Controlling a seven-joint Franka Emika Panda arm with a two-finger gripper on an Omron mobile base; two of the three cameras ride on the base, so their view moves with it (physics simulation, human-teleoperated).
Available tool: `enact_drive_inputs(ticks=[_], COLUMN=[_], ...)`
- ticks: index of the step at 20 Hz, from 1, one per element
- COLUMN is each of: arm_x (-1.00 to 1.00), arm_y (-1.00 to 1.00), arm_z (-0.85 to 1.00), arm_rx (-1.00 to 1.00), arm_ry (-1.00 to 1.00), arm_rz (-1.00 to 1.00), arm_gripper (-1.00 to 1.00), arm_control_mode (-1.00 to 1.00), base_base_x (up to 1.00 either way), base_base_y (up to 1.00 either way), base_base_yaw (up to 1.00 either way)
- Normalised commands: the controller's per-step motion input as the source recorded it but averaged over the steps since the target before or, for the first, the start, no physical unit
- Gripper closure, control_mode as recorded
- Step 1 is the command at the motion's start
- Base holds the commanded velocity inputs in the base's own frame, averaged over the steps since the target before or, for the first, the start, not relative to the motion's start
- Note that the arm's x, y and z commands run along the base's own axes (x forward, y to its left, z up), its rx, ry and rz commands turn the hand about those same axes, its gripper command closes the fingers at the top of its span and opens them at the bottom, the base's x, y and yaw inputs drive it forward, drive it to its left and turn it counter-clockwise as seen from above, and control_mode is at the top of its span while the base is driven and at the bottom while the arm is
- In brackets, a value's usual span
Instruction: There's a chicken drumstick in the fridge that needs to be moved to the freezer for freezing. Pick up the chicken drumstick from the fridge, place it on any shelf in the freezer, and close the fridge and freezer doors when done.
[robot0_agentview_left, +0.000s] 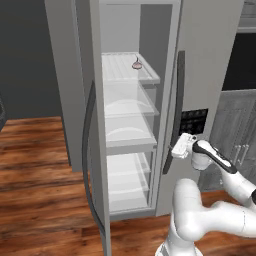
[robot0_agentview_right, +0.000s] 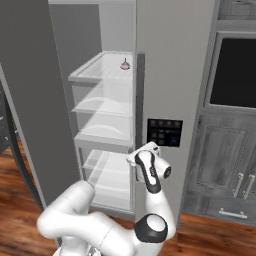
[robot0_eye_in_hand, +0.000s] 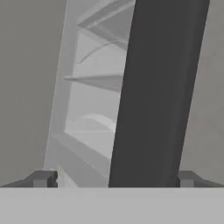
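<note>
Facing the tall grey unit, we see the fridge (robot0_agentview_left: 127, 130) standing open above a wood-plank floor (robot0_agentview_left: 35, 175), its door (robot0_agentview_left: 85, 125) swung left. Our gripper (robot0_eye_in_hand: 113, 179) is spread wide around the freezer door's dark bar handle (robot0_eye_in_hand: 157, 87), gripping nothing. We cannot spot the chicken drumstick; a pinkish pointed item (robot0_agentview_left: 136, 64) sits on the top ribbed shelf (robot0_agentview_left: 120, 70).

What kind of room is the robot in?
Most likely a kitchen, a computer-drawn one. There is a tall grey fridge with its door open, grey cabinets with a dark oven window beside it, and a wooden floor.
</note>
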Motion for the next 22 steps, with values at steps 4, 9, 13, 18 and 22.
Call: enact_drive_inputs(ticks=[4, 9, 13, 18, 22], arm_x=[1.00, 1.00, 0.90, 0.03, 0.00], arm_y=[1.00, 1.00, 0.83, 0.01, 0.02], arm_z=[-0.08, -0.01, 0.00, 0.15, 0.01], arm_rx=[0.00, 0.00, 0.00, 0.00, 0.00], arm_ry=[0.00, 0.00, 0.00, 0.00, -0.06], arm_rz=[0.00, 0.00, -0.06, -0.27, -0.41], arm_gripper=[-1.00, -1.00, -1.00, -1.00, -1.00], arm_control_mode=[-1.00, -1.00, -1.00, -1.00, -1.00], base_base_x=[0.00, 0.00, 0.00, 0.00, 0.00], base_base_y=[0.00, 0.00, 0.00, 0.00, 0.00], base_base_yaw=[0.00, 0.00, 0.00, 0.00, 0.00])
